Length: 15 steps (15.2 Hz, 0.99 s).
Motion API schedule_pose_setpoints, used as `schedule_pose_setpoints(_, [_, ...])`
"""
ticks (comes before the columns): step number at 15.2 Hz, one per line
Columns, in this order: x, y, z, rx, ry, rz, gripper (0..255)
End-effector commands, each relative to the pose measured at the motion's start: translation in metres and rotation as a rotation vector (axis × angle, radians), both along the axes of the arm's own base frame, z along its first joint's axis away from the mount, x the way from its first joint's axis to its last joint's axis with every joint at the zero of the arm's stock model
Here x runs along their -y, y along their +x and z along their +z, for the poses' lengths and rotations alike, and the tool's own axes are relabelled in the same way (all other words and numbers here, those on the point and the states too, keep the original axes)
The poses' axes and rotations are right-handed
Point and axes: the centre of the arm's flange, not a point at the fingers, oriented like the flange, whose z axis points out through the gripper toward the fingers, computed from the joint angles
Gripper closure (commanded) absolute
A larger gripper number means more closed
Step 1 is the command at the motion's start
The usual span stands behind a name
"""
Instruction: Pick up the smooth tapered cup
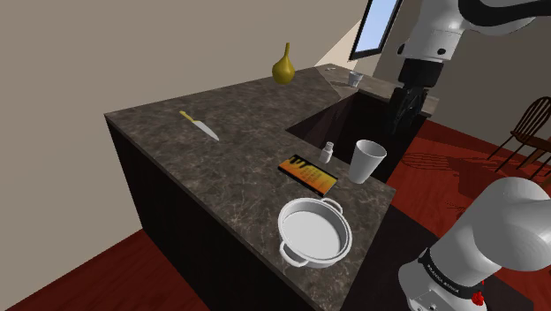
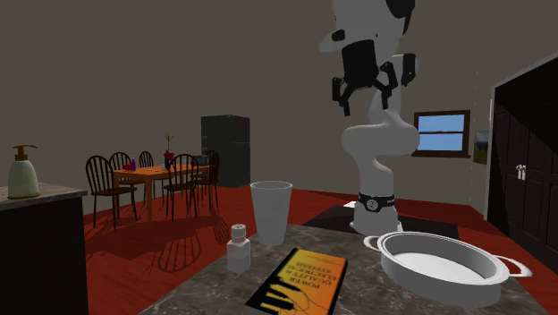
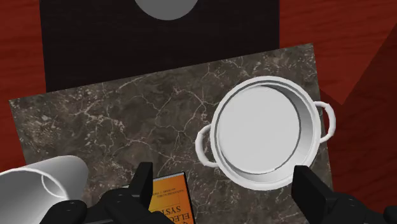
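Note:
A plain white tapered cup [image 1: 368, 161] stands upright on the dark stone counter [image 1: 221, 168], near its edge by the stand. In the second exterior view the cup [image 2: 270, 211] rises behind a small white shaker [image 2: 238, 249]. My black gripper [image 1: 404, 119] hangs high above the counter, open, with nothing between its fingers. From the second exterior view the gripper [image 2: 367, 97] is well above the cup and to its right. In the wrist view the cup [image 3: 38, 184] lies off to one side of the open gripper [image 3: 226, 191], outside the fingers.
A white two-handled pot [image 1: 313, 232] and an orange book [image 1: 308, 174] sit close to the cup. A knife [image 1: 200, 125], a yellow vase [image 1: 283, 66] and a small glass [image 1: 354, 79] lie farther off. A soap bottle [image 2: 23, 172] stands at left.

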Motion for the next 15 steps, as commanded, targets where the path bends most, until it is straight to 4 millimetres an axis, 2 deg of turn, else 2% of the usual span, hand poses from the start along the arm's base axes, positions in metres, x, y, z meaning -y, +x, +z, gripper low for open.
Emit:
schedule_pose_setpoints(1, [0.000, 0.000, 0.000, 0.000, 0.000, 0.000, 0])
schedule_pose_setpoints(15, [0.083, 0.055, -0.128, 0.096, -0.178, -0.029, 0])
